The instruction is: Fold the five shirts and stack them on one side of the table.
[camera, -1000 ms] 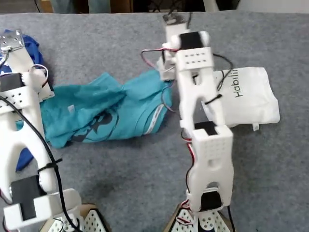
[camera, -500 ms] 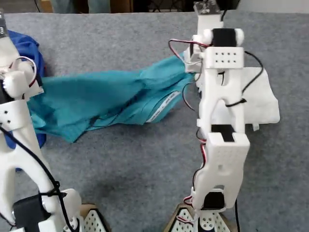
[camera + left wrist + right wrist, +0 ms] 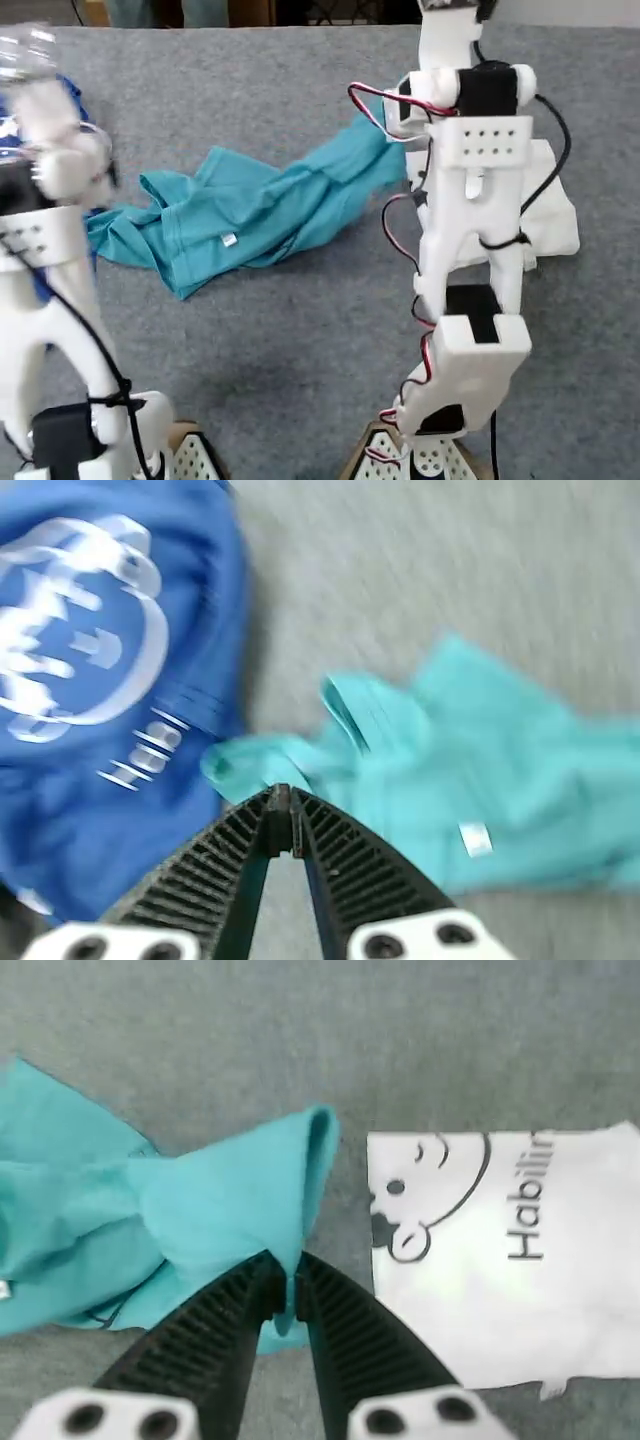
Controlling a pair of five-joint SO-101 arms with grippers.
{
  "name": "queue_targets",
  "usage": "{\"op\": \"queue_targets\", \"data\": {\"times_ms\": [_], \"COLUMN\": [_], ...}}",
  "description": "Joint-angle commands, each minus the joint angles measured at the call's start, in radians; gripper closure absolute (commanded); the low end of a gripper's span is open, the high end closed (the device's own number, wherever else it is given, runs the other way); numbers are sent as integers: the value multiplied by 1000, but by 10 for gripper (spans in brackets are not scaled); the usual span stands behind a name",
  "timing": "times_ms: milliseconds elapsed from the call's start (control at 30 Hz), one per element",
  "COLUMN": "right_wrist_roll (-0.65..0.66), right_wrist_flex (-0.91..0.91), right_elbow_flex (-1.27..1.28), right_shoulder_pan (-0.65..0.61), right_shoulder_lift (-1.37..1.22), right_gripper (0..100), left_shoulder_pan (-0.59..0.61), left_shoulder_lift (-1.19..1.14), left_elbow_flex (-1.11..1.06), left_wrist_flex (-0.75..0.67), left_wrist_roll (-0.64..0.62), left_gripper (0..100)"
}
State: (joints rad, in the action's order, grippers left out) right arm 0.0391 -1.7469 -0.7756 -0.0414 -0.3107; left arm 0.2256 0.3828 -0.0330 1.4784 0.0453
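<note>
Risk of bunching: teal shirt (image 3: 250,215) held at one end only.
The right end effector (image 3: 285,1285) is clenched on its edge just beside the folded white shirt (image 3: 555,215); the rest lies crumpled on the desk (image 3: 300,380), farther from the white shirt. The left end effector (image 3: 283,805) is clenched, seemingly empty. A one-sided pull could tangle the cloth or drag it over the white shirt.

On the white shirt (image 3: 480,1290), just beside the tips of the right gripper (image 3: 287,1278), a dark word (image 3: 527,1195) runs sideways next to a bear sketch (image 3: 425,1200). On the blue shirt (image 3: 60,810), out past the left gripper (image 3: 283,805), there's short white lettering (image 3: 150,760) under a round white logo (image 3: 75,630). The teal shirt (image 3: 520,750) carries a small white tag (image 3: 476,838), too blurred to read.
</note>
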Motion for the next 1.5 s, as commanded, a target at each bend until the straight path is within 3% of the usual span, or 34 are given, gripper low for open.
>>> {"op": "queue_targets", "data": {"times_ms": [0, 133, 200, 300, 467, 733, 1000, 1133, 1300, 1467], "right_wrist_roll": [8, 5, 5, 0, -2, 0, 6, 6, 6, 6], "right_wrist_flex": [46, 132, 190, 270, 316, 390, 399, 400, 414, 414], "right_elbow_flex": [68, 145, 165, 188, 191, 186, 186, 186, 188, 188], "right_shoulder_pan": [21, 21, 20, 20, -5, -8, -8, -8, -8, -9], "right_shoulder_lift": [-65, -170, -216, -271, -364, -450, -450, -452, -453, -453], "right_gripper": [985, 985, 985, 985, 985, 985, 985, 985, 985, 985], "left_shoulder_pan": [-68, -77, -77, -77, -79, -59, -47, -50, -51, -51], "left_shoulder_lift": [26, 21, 21, 20, 15, -152, -324, -394, -440, -442], "left_elbow_flex": [-208, -415, -487, -565, -631, -572, -444, -400, -357, -329], "left_wrist_flex": [-58, -166, -233, -336, -505, -508, -516, -516, -516, -512], "left_wrist_roll": [57, 61, 74, 216, 327, 500, 494, 423, 405, 301], "left_gripper": [970, 959, 903, 812, 802, 802, 802, 804, 853, 903]}}
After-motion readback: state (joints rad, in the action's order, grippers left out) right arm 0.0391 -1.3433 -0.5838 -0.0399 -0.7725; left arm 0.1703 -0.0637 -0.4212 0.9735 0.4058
